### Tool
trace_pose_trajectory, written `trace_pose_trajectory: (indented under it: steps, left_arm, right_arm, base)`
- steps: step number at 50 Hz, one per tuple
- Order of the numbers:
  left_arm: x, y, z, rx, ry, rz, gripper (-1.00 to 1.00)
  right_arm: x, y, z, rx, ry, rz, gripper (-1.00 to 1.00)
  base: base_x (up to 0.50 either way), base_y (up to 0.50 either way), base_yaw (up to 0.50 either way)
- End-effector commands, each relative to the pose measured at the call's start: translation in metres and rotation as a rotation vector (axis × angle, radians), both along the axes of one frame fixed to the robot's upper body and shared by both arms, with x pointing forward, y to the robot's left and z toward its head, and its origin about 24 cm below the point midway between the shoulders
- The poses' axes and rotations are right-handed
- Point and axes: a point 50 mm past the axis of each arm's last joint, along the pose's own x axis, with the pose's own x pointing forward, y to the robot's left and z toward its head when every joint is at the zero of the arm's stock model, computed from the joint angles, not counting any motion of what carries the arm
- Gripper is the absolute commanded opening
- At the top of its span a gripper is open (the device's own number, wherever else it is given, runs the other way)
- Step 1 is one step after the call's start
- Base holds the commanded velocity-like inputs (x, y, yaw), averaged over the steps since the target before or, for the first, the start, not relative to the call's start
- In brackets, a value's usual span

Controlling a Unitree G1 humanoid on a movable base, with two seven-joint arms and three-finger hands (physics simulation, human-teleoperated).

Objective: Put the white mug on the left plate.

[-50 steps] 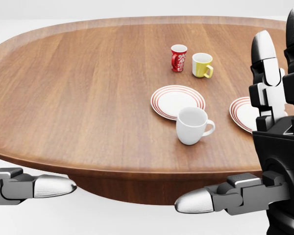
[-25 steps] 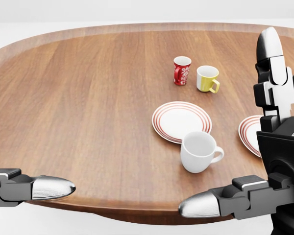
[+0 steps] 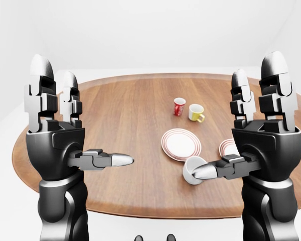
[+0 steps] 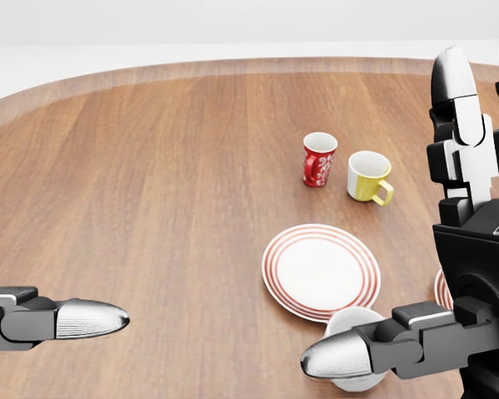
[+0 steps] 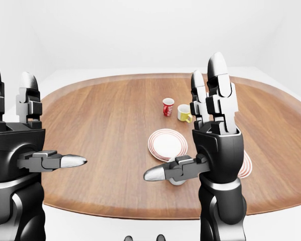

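Note:
The white mug point(image 3: 190, 164) stands upright on the wooden table point(image 3: 120, 115), just below and right of the left red-rimmed plate point(image 3: 179, 144). My right thumb hides part of the mug. My right hand point(image 3: 228, 120) is open, fingers pointing up, thumb pointing left in front of the mug and not touching it. My left hand point(image 3: 85, 118) is open and empty, raised at the left of the view, far from the mug. In the head view the mug point(image 4: 353, 318) sits below the plate point(image 4: 320, 270).
A red patterned mug point(image 4: 319, 160) and a yellow mug point(image 4: 369, 177) stand above the left plate. A second red-rimmed plate point(image 3: 227, 147) lies to the right, mostly hidden by my right hand. The table's near edge runs across the bottom of the eye views.
The camera has moved closer to the table, so mugs and plates have slid down the head view and grown larger. My hands hold the same pose. Nothing on the table has moved.

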Motion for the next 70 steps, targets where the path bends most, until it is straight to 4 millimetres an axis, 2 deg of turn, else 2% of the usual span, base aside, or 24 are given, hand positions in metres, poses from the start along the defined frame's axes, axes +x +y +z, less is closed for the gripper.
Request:
trace_pose_trajectory:
  steps: [1,27,31,34,38,53,57,62,70]
  left_arm:
    - [0.000,0.000,0.000,0.001,0.000,0.000,1.00]
    - [0.001,0.000,-0.003,0.000,0.017,0.000,1.00]
    - [0.002,0.000,-0.004,0.003,0.022,0.000,1.00]
    - [0.002,0.000,-0.004,0.003,0.024,0.001,1.00]
    - [0.002,-0.001,-0.005,0.005,0.029,0.000,1.00]
    - [0.000,-0.002,-0.003,0.007,0.014,-0.003,1.00]
    - [-0.001,-0.002,-0.001,0.006,0.003,-0.006,1.00]
    - [-0.001,-0.001,0.000,0.005,-0.001,-0.001,1.00]
    - [-0.001,-0.002,0.001,0.006,-0.006,-0.002,1.00]
  right_arm:
    - [-0.001,0.000,0.001,-0.005,-0.004,0.002,1.00]
    - [-0.002,0.002,0.001,-0.010,-0.009,0.004,1.00]
    - [-0.001,0.012,0.006,-0.072,-0.041,-0.054,1.00]
    - [-0.006,0.025,0.011,-0.154,-0.083,-0.052,1.00]
    - [-0.019,0.037,0.021,-0.154,-0.157,-0.013,1.00]
    - [-0.035,0.058,0.016,-0.284,-0.169,0.067,1.00]
    - [-0.041,0.067,0.004,-0.318,-0.107,0.116,1.00]
    - [-0.039,0.061,-0.011,-0.361,-0.007,0.102,1.00]
    - [-0.036,0.052,-0.009,-0.440,-0.019,0.044,1.00]
  base:
    - [0.50,0.00,0.00]
    - [0.50,-0.01,0.00]
    - [0.21,-0.02,0.00]
    - [0.00,0.00,0.00]
    - [0.00,0.00,0.00]
    - [0.00,0.00,0.00]
    - [0.00,0.00,0.00]
    - [0.00,0.00,0.00]
    - [0.00,0.00,0.00]
